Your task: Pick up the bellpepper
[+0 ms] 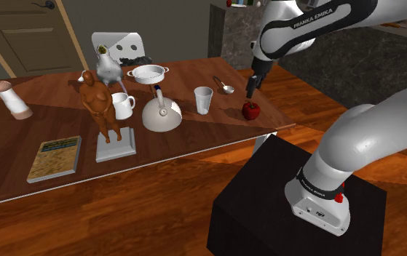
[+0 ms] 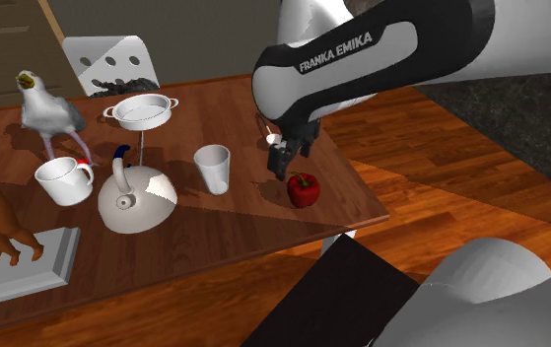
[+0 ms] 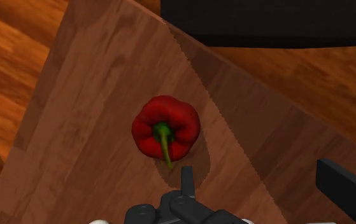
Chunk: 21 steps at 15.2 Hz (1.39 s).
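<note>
A red bell pepper (image 1: 250, 110) with a green stem stands on the wooden table (image 1: 194, 142), near its corner by the stand. In the shoulder view my black gripper (image 1: 251, 91) hangs just above it. The second exterior view puts the gripper (image 2: 281, 158) a little above and to the left of the pepper (image 2: 304, 189). Seen from the wrist, the pepper (image 3: 165, 127) sits upright with its stem toward the camera. It lies beside one fingertip (image 3: 186, 180), outside the gap of the open gripper (image 3: 265, 184). Nothing is held.
A clear glass (image 1: 204, 100), a spoon (image 1: 224, 87), a grey kettle (image 1: 161, 113), a white mug (image 1: 122, 106) and a small pot (image 1: 148, 73) stand further along the table. Beyond them are a bird figure (image 1: 108, 67), a brown statue (image 1: 100, 105) and a book (image 1: 54, 158). The table edge and the black stand (image 1: 296, 211) are close to the pepper.
</note>
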Motion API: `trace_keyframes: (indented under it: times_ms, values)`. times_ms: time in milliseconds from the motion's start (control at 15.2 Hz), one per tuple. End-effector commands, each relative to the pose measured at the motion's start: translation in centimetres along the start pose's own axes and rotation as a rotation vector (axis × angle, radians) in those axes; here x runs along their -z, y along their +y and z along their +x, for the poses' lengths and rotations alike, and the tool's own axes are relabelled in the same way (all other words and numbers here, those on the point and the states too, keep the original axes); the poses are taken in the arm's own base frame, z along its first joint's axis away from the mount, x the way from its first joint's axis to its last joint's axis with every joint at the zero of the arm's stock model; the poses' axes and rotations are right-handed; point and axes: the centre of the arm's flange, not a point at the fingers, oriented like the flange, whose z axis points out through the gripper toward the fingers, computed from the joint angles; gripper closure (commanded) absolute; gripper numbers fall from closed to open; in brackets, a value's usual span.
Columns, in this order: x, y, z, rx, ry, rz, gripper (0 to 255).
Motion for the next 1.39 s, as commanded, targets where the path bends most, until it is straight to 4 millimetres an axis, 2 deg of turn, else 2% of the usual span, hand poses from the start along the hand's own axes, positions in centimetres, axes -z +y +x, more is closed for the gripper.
trace_keyframes:
  times_ms: [0,330,858,990,1056,1320]
  values:
    - [-1.6,2.0,-0.2,0.012,0.003,-0.020,0]
    - [-5.9,6.3,0.1,0.038,0.003,-0.064,0]
    - [-10.2,6.4,-0.1,0.039,0.003,-0.067,0]
    - [-10.2,6.4,-0.1,0.039,0.003,-0.067,0]
    - [-10.2,6.4,-0.1,0.039,0.003,-0.067,255]
    - [-10.2,6.4,-0.1,0.039,0.003,-0.067,255]
